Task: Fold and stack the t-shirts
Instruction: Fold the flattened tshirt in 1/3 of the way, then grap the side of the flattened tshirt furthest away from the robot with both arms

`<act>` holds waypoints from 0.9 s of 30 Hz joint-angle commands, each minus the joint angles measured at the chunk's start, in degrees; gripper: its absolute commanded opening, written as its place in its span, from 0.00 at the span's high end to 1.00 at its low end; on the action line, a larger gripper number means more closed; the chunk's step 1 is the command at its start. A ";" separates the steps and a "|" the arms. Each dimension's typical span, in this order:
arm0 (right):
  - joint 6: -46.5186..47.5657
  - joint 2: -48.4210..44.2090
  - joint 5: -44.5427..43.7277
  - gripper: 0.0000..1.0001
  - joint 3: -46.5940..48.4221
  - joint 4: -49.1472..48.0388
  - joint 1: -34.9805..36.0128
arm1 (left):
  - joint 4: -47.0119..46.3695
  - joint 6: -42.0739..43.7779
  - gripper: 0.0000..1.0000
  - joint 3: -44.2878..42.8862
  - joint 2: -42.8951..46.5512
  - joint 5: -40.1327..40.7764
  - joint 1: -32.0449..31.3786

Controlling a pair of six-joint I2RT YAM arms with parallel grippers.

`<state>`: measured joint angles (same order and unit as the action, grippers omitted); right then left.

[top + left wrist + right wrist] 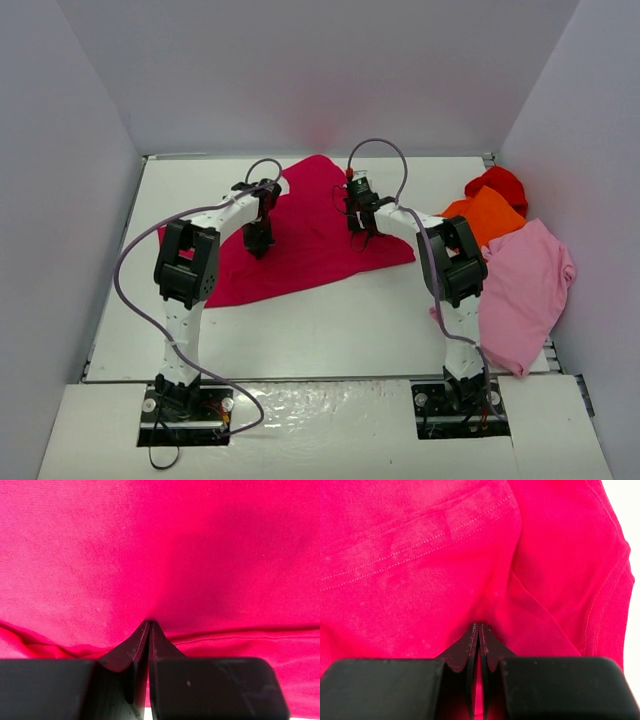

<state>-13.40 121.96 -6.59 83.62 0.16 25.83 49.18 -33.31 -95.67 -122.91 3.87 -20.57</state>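
The large crimson t-shirt point(312, 225) lies spread on the white table, partly bunched, and it fills both wrist views point(160, 550) point(420, 555). My left gripper point(258, 243) point(150, 624) presses down on its left part, jaws shut with a pinch of crimson cloth between the tips. My right gripper point(361, 236) point(479, 625) is shut the same way on a fold near a stitched hem at the shirt's right part. At the right side of the table lie the light pink t-shirt point(525, 285), the orange t-shirt point(490, 215) and the bright red t-shirt point(498, 183), heaped against each other.
Grey walls enclose the white table point(330, 325) on three sides. Purple cables loop from both arms. The heap of three shirts hangs partly over the table's right edge point(548, 345).
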 commanded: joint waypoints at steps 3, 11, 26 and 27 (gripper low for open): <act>-4.94 -8.60 -3.32 1.00 -12.48 4.46 2.94 | -2.46 -0.85 1.00 10.24 1.18 -0.66 0.53; -11.37 -17.19 -8.13 1.00 -22.40 9.02 5.27 | -3.51 -1.44 1.00 18.72 9.39 -3.13 -0.27; -17.09 -28.26 -9.49 1.00 -30.87 13.01 11.16 | -1.18 -4.03 1.00 33.23 29.25 -2.63 -1.31; -17.58 -28.66 -9.49 1.00 -31.71 13.06 11.65 | -1.41 -4.47 1.00 33.96 30.16 -2.72 -1.54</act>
<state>-28.08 97.10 -13.58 53.64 9.70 35.76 45.35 -35.42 -63.17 -100.03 1.01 -21.37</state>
